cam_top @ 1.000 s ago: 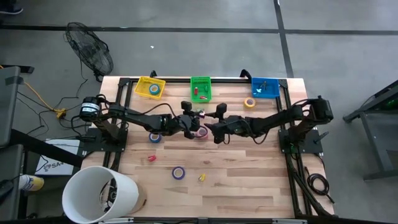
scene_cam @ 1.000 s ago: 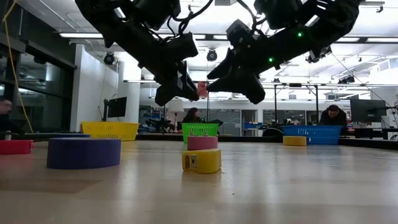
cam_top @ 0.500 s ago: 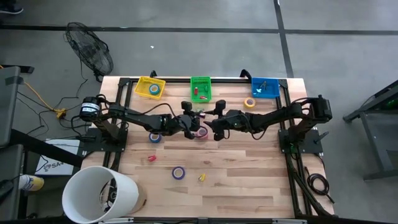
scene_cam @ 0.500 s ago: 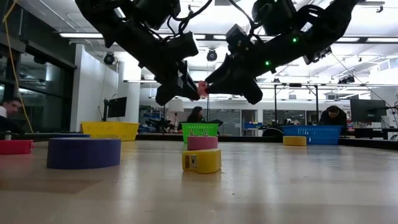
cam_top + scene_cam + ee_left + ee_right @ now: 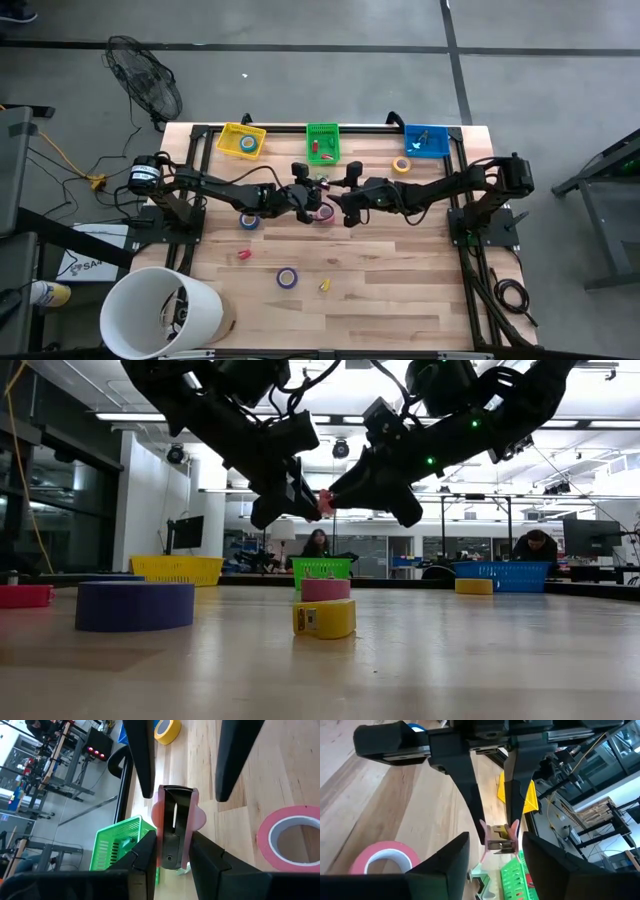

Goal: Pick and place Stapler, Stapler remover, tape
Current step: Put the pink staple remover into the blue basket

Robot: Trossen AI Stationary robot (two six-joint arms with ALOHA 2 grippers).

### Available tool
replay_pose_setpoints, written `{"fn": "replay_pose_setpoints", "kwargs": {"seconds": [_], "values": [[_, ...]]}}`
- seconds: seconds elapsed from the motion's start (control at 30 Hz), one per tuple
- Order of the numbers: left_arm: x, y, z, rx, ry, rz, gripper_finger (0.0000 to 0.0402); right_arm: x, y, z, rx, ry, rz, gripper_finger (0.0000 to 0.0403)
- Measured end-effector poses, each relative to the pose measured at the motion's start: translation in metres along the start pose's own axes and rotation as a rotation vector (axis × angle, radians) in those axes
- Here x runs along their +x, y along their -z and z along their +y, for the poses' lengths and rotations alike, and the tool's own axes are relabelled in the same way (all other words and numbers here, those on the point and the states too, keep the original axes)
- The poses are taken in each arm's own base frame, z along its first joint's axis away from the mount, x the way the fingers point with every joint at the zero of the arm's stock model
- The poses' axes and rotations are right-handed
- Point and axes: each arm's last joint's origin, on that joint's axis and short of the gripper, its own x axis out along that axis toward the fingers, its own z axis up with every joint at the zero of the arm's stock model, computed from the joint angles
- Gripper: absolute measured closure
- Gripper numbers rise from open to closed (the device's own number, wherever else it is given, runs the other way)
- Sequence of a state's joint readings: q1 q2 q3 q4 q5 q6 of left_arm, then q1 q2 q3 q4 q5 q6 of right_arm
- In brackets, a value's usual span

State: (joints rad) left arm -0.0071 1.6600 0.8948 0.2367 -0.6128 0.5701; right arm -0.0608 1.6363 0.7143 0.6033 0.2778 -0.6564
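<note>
A pink-and-black stapler remover [image 5: 175, 815] hangs in the air over the middle of the table, with my left gripper [image 5: 172, 840] shut on it. My right gripper [image 5: 496, 839] faces it from the table's right and is open. Its fingers [image 5: 142, 765] stand on either side of the remover's free end, and I see no touch. A pink tape roll [image 5: 325, 212] lies flat on the wood just below both grippers. Other tape rolls lie flat too: purple [image 5: 287, 277], blue [image 5: 249, 220] and yellow [image 5: 401, 165]. The stapler I cannot pick out. My left gripper pinches the stapler remover between its two fingers, one on each flat side of the end nearest the wrist [image 5: 172, 852]. The fingers come from the table's left, slanting a little downward, and lie along it. The remover is lifted clear, its free end [image 5: 325, 501] jutting out toward my right gripper.
Yellow [image 5: 242, 140], green [image 5: 323, 142] and blue [image 5: 427, 140] baskets line the far edge. A small red piece [image 5: 243, 255] and a small yellow piece [image 5: 325, 285] lie on the near half. A white bucket [image 5: 160, 312] stands off the near left corner.
My right gripper has closed a little, and its fingers stand on either side of the remover's free end. My left gripper has kept still with the remover held in the air.
</note>
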Motion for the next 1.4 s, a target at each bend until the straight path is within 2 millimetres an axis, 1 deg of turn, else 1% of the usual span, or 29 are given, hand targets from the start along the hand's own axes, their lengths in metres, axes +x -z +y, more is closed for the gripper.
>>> {"fn": "replay_pose_setpoints", "kwargs": {"seconds": [0.33,0.77,1.1,1.17,1.3,1.4], "values": [[-0.0001,-0.0010,0.0000,-0.011,0.013,-0.017,0.0319,0.0003,0.0013,-0.0008,0.001,0.001,0.006,0.0280],[-0.0001,-0.0010,-0.0003,-0.008,0.017,-0.018,0.0319,0.0003,0.0024,0.0000,-0.003,-0.008,0.017,0.0320],[0.0000,-0.0010,-0.0004,-0.022,0.022,-0.020,0.0318,0.0003,0.0026,0.0002,0.000,-0.010,0.018,0.0328],[0.0000,-0.0010,-0.0004,-0.031,0.023,-0.021,0.0300,0.0003,0.0026,0.0002,0.000,-0.010,0.018,0.0328],[0.0000,-0.0016,-0.0008,-0.034,0.042,-0.035,0.0245,0.0005,0.0039,0.0012,-0.002,-0.017,0.029,0.0329],[-0.0001,-0.0017,-0.0013,-0.033,0.055,-0.042,0.0216,0.0005,0.0047,0.0018,-0.001,-0.023,0.036,0.0329]]}}
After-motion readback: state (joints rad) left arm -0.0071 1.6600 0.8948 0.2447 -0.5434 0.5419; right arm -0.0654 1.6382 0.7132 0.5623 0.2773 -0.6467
